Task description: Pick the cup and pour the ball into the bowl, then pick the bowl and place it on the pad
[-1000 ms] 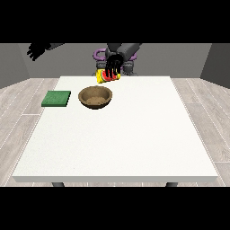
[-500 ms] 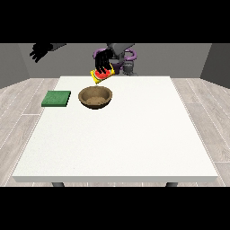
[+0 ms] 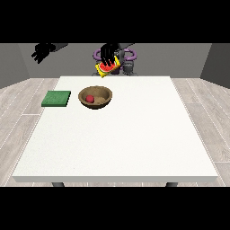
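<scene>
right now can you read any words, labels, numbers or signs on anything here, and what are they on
None can be read.
Cup, yellow with a red patch on its outer side, held tilted by the hand at the view's right: no lettering shows.
Wooden bowl with the red ball in it: plain.
Green pad: plain.
White table: no markings.

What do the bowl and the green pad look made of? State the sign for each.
Bowl: probably wood, matte; brown with a darker inside and a thick rounded rim. Green pad: possibly foam or felt, matte; a flat, even green slab with no shine. Neither look settles it.
</scene>
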Action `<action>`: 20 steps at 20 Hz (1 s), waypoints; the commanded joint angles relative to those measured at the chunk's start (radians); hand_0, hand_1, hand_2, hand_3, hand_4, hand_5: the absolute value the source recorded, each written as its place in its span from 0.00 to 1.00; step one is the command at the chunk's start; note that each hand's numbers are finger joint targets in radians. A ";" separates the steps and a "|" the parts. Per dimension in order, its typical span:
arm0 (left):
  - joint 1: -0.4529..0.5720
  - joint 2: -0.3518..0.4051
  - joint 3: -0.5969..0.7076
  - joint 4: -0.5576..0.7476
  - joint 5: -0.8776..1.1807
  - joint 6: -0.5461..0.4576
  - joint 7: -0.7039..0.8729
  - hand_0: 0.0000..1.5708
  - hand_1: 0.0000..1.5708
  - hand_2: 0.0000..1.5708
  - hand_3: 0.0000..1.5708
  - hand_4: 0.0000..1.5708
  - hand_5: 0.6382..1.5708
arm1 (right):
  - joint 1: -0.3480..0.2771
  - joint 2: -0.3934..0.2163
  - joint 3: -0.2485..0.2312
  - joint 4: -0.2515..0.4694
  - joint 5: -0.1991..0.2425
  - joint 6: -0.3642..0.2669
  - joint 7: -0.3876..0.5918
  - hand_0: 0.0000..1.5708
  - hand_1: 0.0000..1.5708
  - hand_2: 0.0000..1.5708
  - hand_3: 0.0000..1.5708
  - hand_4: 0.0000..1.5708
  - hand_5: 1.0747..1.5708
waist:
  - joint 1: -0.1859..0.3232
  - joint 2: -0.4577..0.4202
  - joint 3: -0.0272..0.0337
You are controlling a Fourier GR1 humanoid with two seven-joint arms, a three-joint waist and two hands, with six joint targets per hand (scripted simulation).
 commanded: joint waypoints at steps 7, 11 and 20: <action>0.104 0.069 0.485 -0.291 0.539 0.238 -0.236 0.27 0.27 0.09 0.01 0.78 0.96 | 0.014 0.014 -0.039 0.003 0.020 -0.105 -0.019 0.00 0.00 0.00 0.07 0.50 0.97 | 0.199 0.004 -0.0132; 0.118 0.043 0.677 -0.394 0.830 0.173 -0.324 0.00 0.00 0.00 0.00 0.71 1.00 | 0.013 0.027 -0.037 0.011 0.040 -0.143 -0.027 0.00 0.00 0.00 0.00 0.50 0.97 | 0.258 0.044 -0.0137; 0.068 0.212 0.954 -0.443 1.271 -0.220 -0.409 0.00 0.00 0.00 0.00 0.67 0.99 | 0.000 0.134 -0.035 0.072 0.065 -0.233 -0.148 0.00 0.00 0.00 0.00 0.46 0.99 | 0.349 0.176 0.0001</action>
